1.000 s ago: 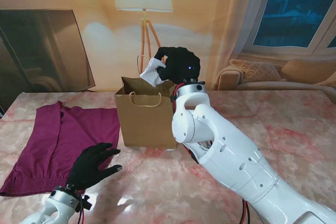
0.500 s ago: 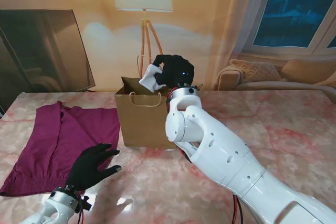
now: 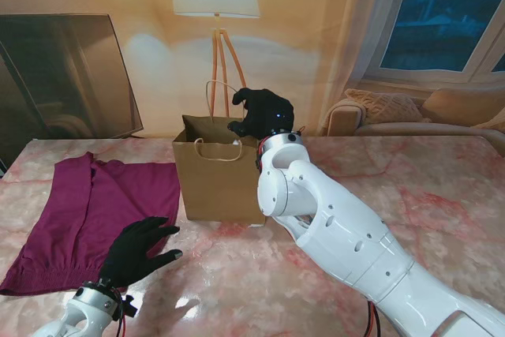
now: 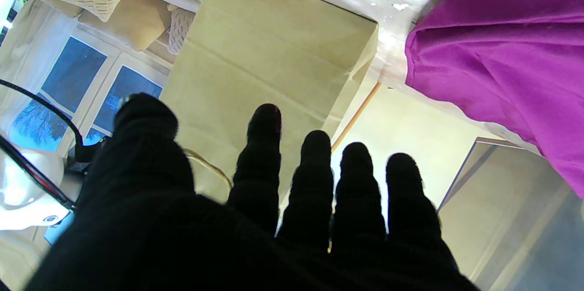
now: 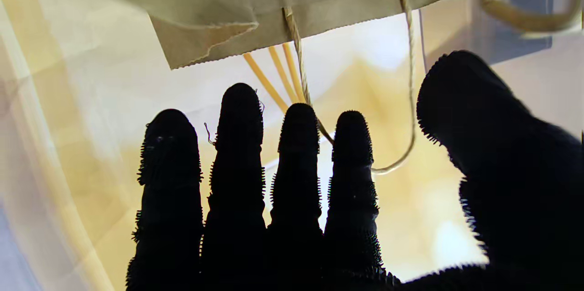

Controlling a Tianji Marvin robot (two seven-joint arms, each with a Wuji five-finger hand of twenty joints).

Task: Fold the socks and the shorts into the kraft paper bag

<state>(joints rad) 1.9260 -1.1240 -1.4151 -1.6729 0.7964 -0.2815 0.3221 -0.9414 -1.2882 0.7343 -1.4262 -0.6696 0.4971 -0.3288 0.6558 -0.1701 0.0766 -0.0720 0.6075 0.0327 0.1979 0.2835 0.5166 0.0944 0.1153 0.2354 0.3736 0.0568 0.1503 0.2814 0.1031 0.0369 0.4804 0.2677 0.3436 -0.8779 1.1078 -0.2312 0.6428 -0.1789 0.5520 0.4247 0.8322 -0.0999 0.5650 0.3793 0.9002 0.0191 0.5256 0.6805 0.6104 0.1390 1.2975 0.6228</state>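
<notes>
Over the creased kraft paper bag [image 3: 218, 179], the gloved right robot hand [image 3: 262, 113] hovers, fingers spread, seemingly empty.

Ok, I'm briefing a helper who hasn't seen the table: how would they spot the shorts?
Start at the kraft paper bag standing mid-table. On the robot's left of it, the shorts lie flat on the pink marble, just beyond the left hand. They are the only purple cloth there.
</notes>
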